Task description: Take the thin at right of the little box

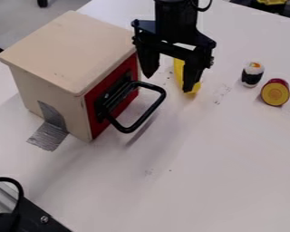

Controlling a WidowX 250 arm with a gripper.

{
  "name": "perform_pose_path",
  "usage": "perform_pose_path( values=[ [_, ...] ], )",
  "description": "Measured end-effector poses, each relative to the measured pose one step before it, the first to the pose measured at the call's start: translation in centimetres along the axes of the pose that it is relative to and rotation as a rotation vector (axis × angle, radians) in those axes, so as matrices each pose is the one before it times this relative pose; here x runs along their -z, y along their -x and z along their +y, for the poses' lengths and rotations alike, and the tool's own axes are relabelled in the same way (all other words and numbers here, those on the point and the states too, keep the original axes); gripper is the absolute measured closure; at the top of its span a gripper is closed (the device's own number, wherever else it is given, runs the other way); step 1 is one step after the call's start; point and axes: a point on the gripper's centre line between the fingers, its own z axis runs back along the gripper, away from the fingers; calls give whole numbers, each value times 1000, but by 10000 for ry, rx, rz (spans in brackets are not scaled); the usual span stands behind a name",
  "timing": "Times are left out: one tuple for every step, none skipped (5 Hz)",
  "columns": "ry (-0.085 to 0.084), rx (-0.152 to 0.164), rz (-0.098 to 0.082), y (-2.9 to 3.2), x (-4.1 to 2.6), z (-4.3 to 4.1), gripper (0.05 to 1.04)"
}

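Note:
My gripper (pixel 170 80) hangs fingers down just right of the little box (pixel 69 50), open, with its two fingertips well apart. A yellow, elongated object (pixel 191 90) lies on the table behind the gripper, partly hidden by the right finger. The box is pale wood with a red front and a black handle (pixel 132 128) that sticks out toward the right, below the gripper in the view. Whether the gripper touches the yellow object I cannot tell.
To the right are a small white and black sushi-like piece (pixel 252 74) and a round yellow piece with a dark red rim (pixel 275 92). Grey tape (pixel 49 135) holds the box to the table. Black hardware (pixel 35 213) stands at the lower left.

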Motion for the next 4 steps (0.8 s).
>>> perform_pose_path(
  values=[
    [-18, -5, 322, 389, 821, 34, 85],
    [239, -106, 195, -3070, 874, -507, 86],
    [-81, 50, 61, -3962, 850, -363, 85],
    [6, 165, -5, -4007, 1580, -1417, 85]
  ],
)
